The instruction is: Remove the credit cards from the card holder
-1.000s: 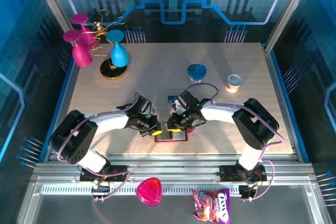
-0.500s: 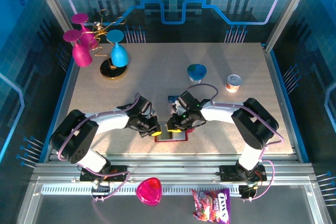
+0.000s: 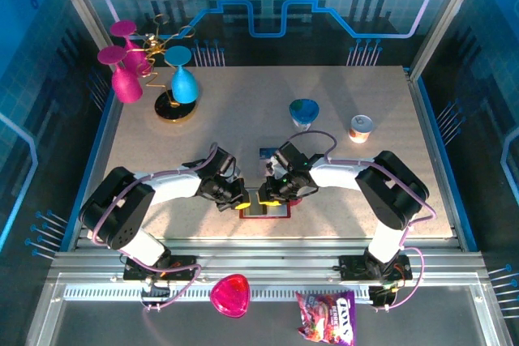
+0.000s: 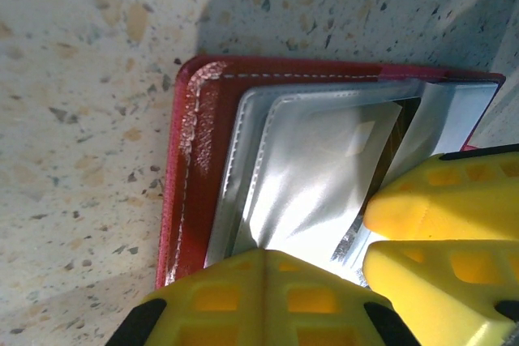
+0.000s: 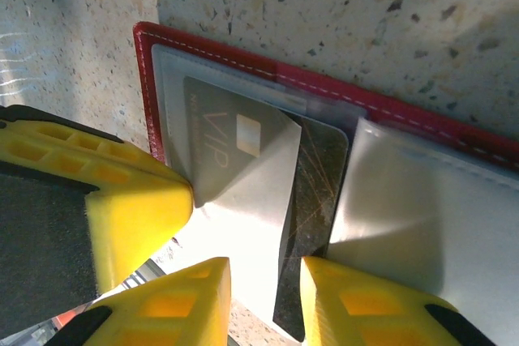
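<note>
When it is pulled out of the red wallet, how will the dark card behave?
The dark card lies flat with straight edges, so it is probably stiff and light. Its face looks shiny, so it may slip. The clear pocket over it is creased, so it is likely floppy.

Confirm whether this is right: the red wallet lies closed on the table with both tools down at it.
The wallet lies open, not closed; the left wrist view shows its clear pockets exposed. It is on the table, with the left tool and right tool down at it.
</note>
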